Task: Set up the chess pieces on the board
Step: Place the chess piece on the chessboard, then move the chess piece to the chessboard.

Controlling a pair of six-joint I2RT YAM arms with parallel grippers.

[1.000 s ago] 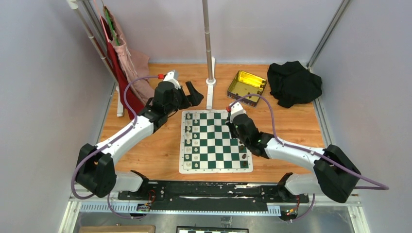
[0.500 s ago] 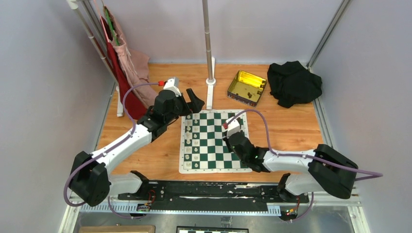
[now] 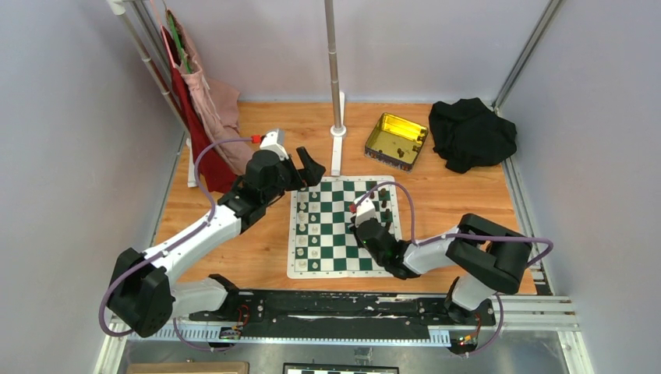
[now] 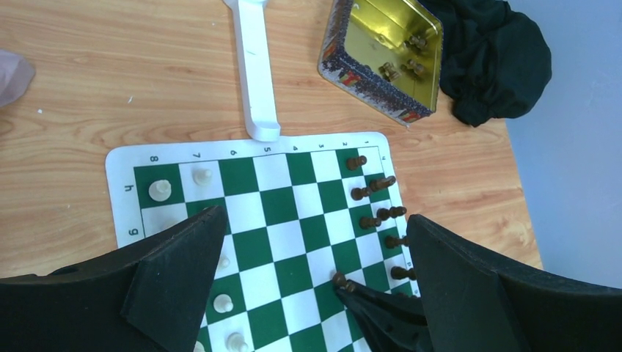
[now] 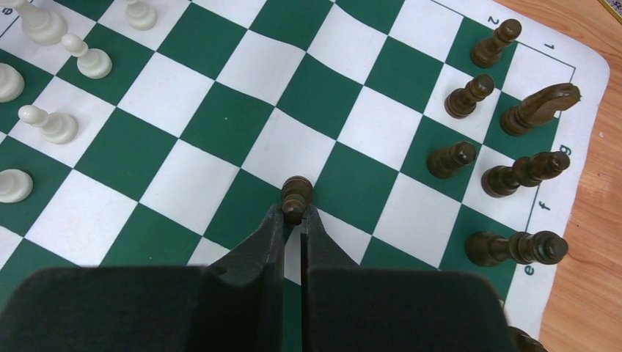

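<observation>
The green and white board (image 3: pixel 335 227) lies in the table's middle. Several dark brown chess pieces (image 5: pixel 469 95) stand on its right edge rows, also visible in the left wrist view (image 4: pixel 370 187). My right gripper (image 5: pixel 293 218) is shut on a dark brown pawn (image 5: pixel 297 196), held by its head over a square near the board's middle right. The left wrist view shows that pawn (image 4: pixel 339 279) at the right gripper's tip (image 4: pixel 346 286). My left gripper (image 4: pixel 315 224) hangs open and empty above the board's far left corner (image 3: pixel 305 178).
Cream-white pieces (image 4: pixel 160 191) line the board's left rows. A gold tin (image 3: pixel 396 140) beyond the board's far right corner holds a few dark pieces (image 4: pixel 407 66). A black cloth (image 3: pixel 471 132) lies far right. A white pole base (image 3: pixel 337 144) stands behind the board. Red and pink cloths (image 3: pixel 195 101) hang far left.
My right gripper has moved from the board's far right edge toward its middle, nearer and to the left, staying shut. The left gripper has shifted only slightly and stays open.
</observation>
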